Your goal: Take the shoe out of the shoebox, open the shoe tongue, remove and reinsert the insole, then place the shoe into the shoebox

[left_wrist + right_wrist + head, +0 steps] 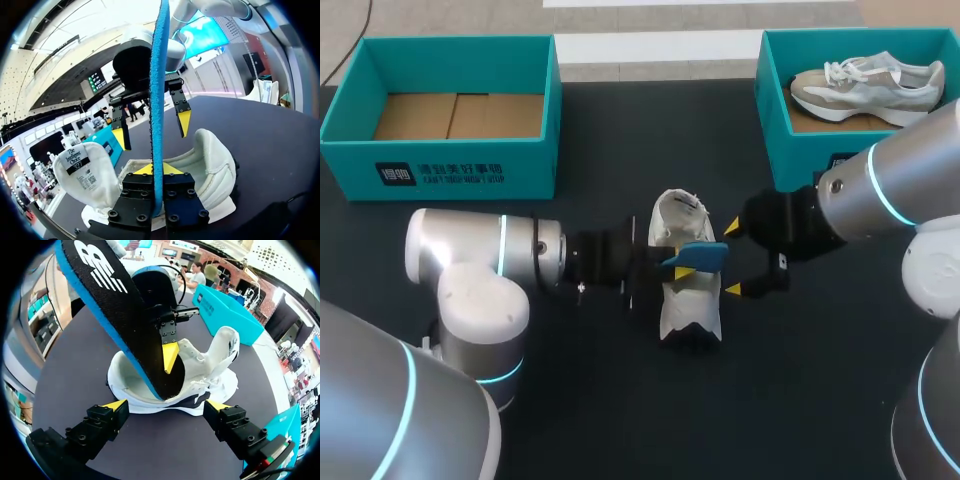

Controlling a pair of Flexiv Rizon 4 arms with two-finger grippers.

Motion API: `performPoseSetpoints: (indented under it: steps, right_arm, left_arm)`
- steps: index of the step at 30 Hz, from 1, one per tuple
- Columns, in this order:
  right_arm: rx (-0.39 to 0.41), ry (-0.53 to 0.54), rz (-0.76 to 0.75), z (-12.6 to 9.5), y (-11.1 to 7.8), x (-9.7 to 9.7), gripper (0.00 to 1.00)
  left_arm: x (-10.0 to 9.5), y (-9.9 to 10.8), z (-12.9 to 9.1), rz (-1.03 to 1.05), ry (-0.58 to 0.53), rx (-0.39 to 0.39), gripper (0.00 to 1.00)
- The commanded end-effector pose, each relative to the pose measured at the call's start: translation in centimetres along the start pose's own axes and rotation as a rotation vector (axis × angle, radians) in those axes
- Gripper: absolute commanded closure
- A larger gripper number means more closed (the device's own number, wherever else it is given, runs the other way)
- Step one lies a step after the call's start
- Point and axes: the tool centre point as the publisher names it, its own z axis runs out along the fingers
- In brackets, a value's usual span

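Note:
A white shoe [682, 300] lies on the black table between my two grippers, its tongue [82, 172] folded back. My left gripper [684, 264] is shut on the insole [700, 256], which is blue underneath and black on top. In the left wrist view the insole [159, 90] shows edge-on, rising from between the left gripper's [159, 170] fingers. The insole's [125, 315] lower end dips into the shoe's [210, 382] opening. Just right of the shoe my right gripper [731, 258] stands open, empty, its fingers [112, 407] wide apart.
An empty teal shoebox [440, 160] with a cardboard floor stands at the back left. At the back right a second teal shoebox [772, 110] holds another pale sneaker [865, 85]. My right arm crosses in front of that box.

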Motion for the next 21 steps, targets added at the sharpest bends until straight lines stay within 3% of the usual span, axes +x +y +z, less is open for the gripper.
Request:
performPoseSetpoints:
  steps: [1,8,17,20,21]
  right_arm:
    - [0.0,-0.003,0.0,0.0,0.0,0.1,0.0]
    - [0.0,-0.003,0.0,0.0,0.0,0.1,0.0]
    - [0.0,-0.003,0.0,0.0,0.0,0.1,0.0]
    - [0.0,-0.003,0.0,0.0,0.0,0.1,0.0]
    - [0.0,-0.003,0.0,0.0,0.0,0.1,0.0]
  left_arm:
    - [0.7,-1.2,-0.3,0.008,-0.004,-0.013,0.55]
    - [0.5,-2.5,-0.5,0.034,-0.017,-0.012,0.56]
    - [0.4,-3.9,-1.2,0.06,-0.026,-0.002,0.68]
    - [0.6,-3.8,-1.2,0.048,-0.029,0.001,0.74]
    - [0.7,-3.7,-1.2,0.041,-0.03,0.004,0.84]
